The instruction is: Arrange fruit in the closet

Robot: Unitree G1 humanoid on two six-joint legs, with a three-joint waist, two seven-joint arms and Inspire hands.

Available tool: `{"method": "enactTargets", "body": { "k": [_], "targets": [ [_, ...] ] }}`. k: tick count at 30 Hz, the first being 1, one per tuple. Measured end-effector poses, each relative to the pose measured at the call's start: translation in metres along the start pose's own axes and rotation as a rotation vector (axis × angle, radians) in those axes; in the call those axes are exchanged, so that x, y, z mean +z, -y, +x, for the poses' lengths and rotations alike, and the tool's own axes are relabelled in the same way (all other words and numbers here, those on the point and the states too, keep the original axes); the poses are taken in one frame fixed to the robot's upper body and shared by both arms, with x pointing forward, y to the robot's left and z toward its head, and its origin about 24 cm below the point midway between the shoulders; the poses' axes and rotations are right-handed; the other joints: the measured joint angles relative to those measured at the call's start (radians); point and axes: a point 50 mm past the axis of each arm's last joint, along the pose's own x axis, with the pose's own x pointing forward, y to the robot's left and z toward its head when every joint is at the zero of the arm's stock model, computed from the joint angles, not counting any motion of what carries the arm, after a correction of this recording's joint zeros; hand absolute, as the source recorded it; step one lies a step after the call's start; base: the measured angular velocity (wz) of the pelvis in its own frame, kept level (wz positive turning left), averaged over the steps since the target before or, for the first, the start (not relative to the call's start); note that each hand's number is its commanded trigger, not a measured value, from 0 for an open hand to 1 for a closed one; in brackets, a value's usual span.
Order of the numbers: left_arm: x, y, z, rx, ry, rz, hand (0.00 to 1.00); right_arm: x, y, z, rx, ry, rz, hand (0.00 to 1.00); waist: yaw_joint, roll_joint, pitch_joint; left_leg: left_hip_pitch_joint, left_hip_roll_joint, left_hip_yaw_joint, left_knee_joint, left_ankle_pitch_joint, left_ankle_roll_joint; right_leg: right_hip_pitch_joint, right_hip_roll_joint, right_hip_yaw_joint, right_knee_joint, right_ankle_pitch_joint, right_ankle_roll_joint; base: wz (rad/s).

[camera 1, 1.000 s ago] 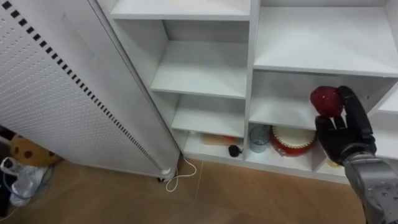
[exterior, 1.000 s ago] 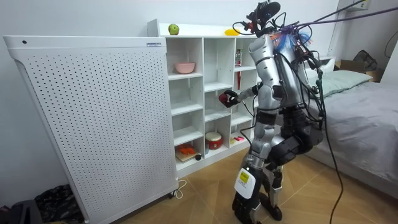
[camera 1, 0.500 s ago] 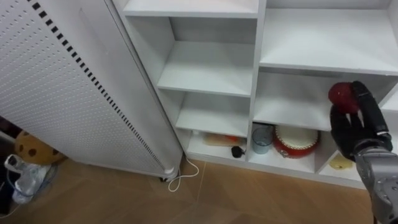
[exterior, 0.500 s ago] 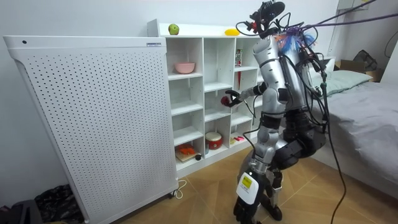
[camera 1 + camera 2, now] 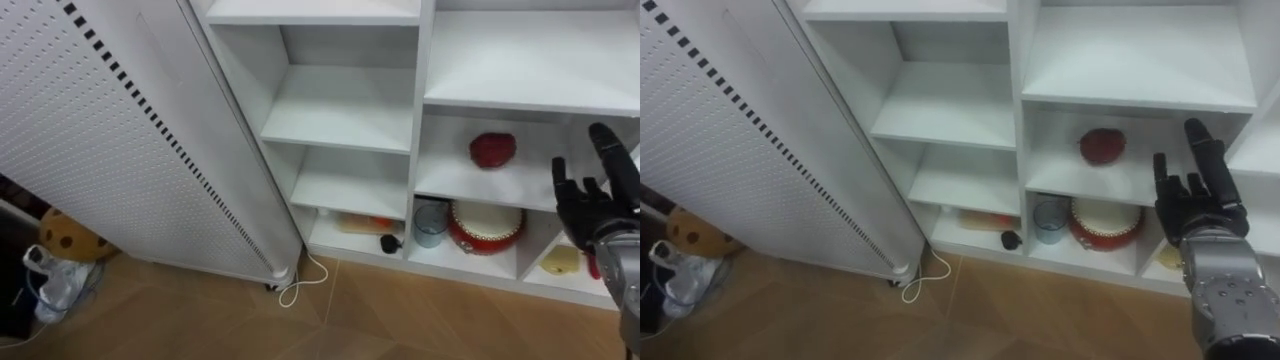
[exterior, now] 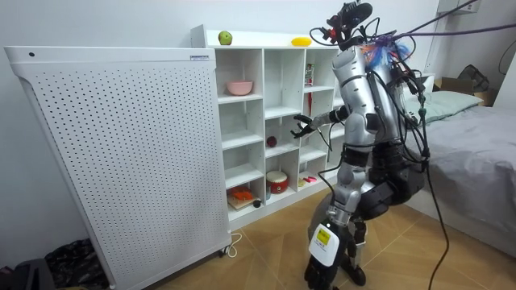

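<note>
Red fruit (image 5: 493, 149) lying on a middle shelf of the white closet (image 5: 340, 105), right hand (image 5: 590, 215) just beside it, empty, fingers straight, apart from fruit, red drum (image 5: 484, 225) and cup (image 5: 430, 222) below.

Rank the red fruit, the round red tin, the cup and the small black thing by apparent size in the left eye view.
1. round red tin
2. red fruit and cup: too alike to rank; the fruit sits one shelf higher
3. small black thing, clearly smallest
</note>
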Motion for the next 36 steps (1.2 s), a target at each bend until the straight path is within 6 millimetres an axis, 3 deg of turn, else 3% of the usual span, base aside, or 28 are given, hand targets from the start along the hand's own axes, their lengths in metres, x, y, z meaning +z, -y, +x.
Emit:
{"method": "enactTargets", "body": {
  "k": [15,21,26,32,36],
  "targets": [
    [-0.002,0.002,-0.002,-0.006,0.004,-0.004,0.0,-0.001,0.001,0.0,0.02,-0.009,-0.006,0.0,0.003,0.0,0.0002,0.026,-0.002,-0.002,-0.008,0.0,0.0,0.027,-0.003,-0.005,-0.009,-0.002,0.003,0.0],
    [-0.009,0.0,-0.004,-0.007,-0.009,0.002,0.0,-0.004,0.026,0.002,-0.03,-0.041,-0.041,0.0,0.004,-0.002,0.0013,0.089,0.002,-0.004,-0.035,-0.001,-0.001,0.093,0.006,-0.009,-0.041,-0.002,0.006,-0.01],
    [-0.018,-0.005,-0.005,-0.032,-0.037,0.013,0.0,-0.006,0.061,-0.001,-0.055,-0.079,-0.147,0.0,0.003,-0.007,0.0042,0.169,0.003,-0.006,-0.076,-0.001,-0.005,0.173,0.016,-0.011,-0.085,0.001,0.011,-0.01],
    [-0.024,-0.009,-0.002,-0.048,-0.071,0.021,0.0,0.006,0.16,-0.029,-0.255,-0.157,-0.329,0.0,0.0,-0.023,0.011,0.285,0.006,-0.015,-0.146,0.001,-0.008,0.302,0.027,-0.035,-0.168,0.009,0.021,0.01],
    [-0.029,-0.015,-0.001,-0.041,-0.099,0.006,0.0,0.013,0.201,-0.05,-0.348,-0.196,-0.398,0.0,-0.003,-0.024,0.0112,0.346,0.007,-0.014,-0.181,0.001,-0.007,0.363,0.036,-0.035,-0.21,0.016,0.03,-0.04]
  ]
}}
